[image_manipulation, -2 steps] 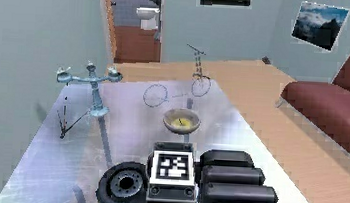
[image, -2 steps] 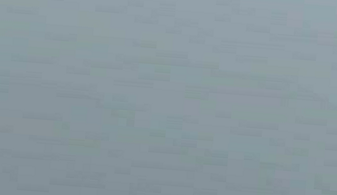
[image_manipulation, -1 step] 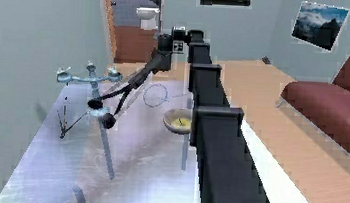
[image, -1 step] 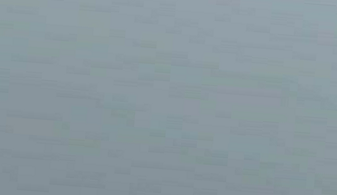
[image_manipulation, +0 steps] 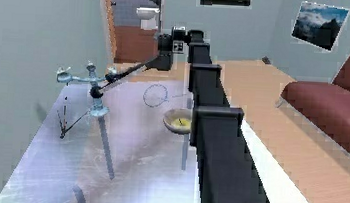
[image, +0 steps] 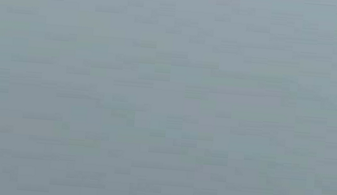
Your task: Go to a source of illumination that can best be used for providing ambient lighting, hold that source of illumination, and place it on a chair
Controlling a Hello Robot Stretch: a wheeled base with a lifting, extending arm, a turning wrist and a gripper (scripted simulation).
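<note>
A silvery lamp-like thing (image_manipulation: pixel 87 78) with thin arms and a slim stem stands over the glossy pale tabletop (image_manipulation: pixel 39 168) at the arm side view's left. The dark arm (image_manipulation: pixel 216 132) rises from the bottom edge. The gripper (image_manipulation: pixel 110 82) reaches left from its far end, and its thin fingers (image_manipulation: pixel 129 73) end right at the silvery thing's joint. I cannot tell whether the gripper holds anything, since that thing and the tabletop lie at and behind its tip.
A small bowl (image_manipulation: pixel 179 121), a clear round glass (image_manipulation: pixel 155 91) and a dark twiggy thing (image_manipulation: pixel 66 121) stand on the table. A dark red sofa (image_manipulation: pixel 328 106) sits at the right on wooden floor. Framed pictures (image_manipulation: pixel 320 24) hang on the wall. A plain grey-green wall (image: pixel 167 85) stands close ahead.
</note>
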